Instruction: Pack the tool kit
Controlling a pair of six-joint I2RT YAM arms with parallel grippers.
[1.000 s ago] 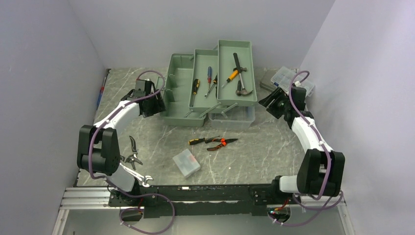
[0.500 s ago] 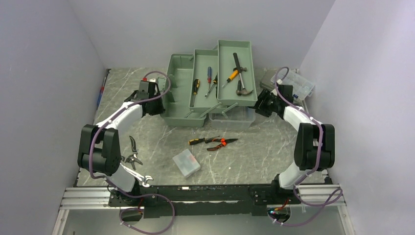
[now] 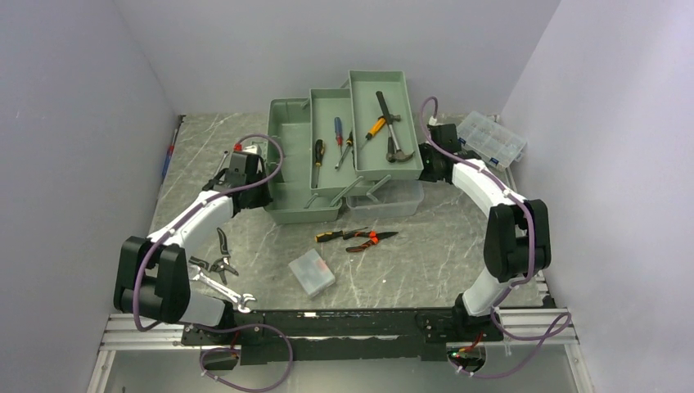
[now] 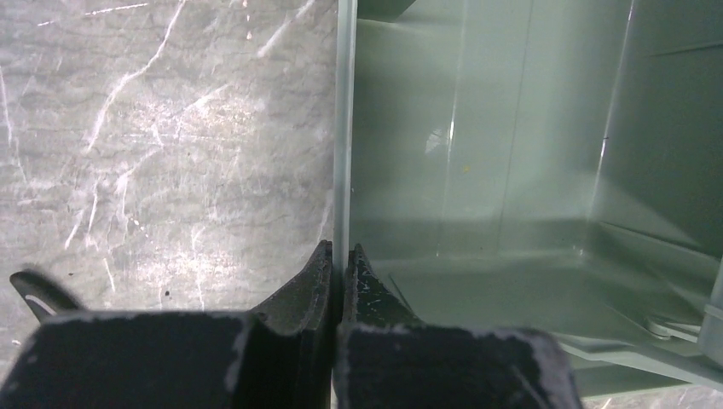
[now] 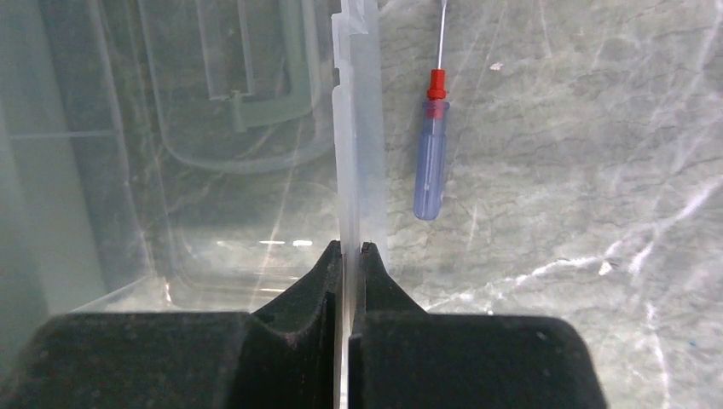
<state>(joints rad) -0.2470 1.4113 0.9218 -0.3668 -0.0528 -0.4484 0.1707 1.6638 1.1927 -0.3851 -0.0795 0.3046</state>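
On the grey marbled table [image 3: 458,237], a yellow-handled screwdriver [image 3: 337,236] and orange-handled pliers [image 3: 375,238] lie side by side just 6 o'clock of centre. A small translucent case [image 3: 312,273] sits at 7. Pruning shears [image 3: 222,254] and a wrench [image 3: 223,290] lie at 8 o'clock, and a clear compartment organizer [image 3: 491,139] at 2.

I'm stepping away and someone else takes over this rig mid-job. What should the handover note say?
Left gripper: shut on the green left wall of the tool kit.
Right gripper: shut on the edge of the clear lid.
Done: kit open, trays fanned out, with hammer and screwdrivers inside.
Left: pliers, pruning shears, wrench, small clear case and yellow- and blue-handled screwdrivers lie on the table. Pack them, fold the trays, close the lid.
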